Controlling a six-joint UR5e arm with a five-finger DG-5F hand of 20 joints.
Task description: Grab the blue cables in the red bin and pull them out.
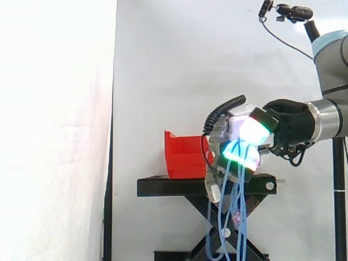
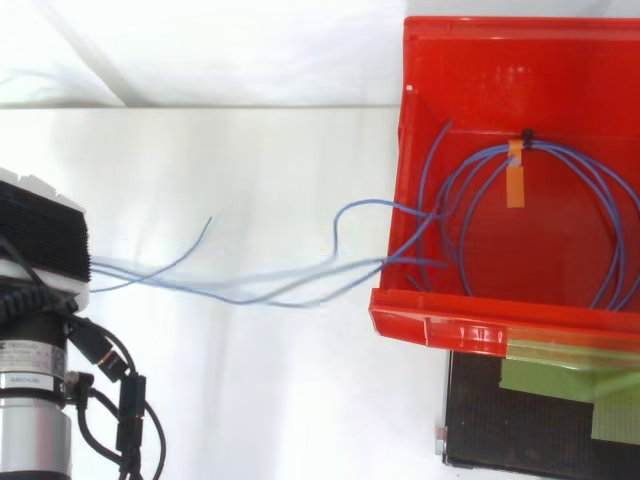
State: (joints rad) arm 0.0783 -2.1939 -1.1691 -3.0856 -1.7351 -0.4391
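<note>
The red bin (image 1: 184, 157) stands on the black stand (image 1: 163, 186). In the top view a coil of thin blue cables (image 2: 560, 165) lies in the red bin (image 2: 470, 325), bound by a black tie and an orange tag (image 2: 515, 182). Several strands (image 2: 260, 285) run out over the bin's left wall to my hand (image 2: 40, 245) at the left edge. In the side view my hand (image 1: 242, 136) hovers to the right of the bin, above the stand's right end. Its fingers, glowing green and white, are curled round blue cables (image 1: 239, 209) that hang down in loops past the stand.
A white curtain hangs behind the work. The stand's black top (image 2: 520, 440) carries strips of green tape (image 2: 560, 385) beside the bin. A small camera on a bracket (image 1: 293, 12) and a thin pole (image 1: 340, 206) stand at the right edge of the side view.
</note>
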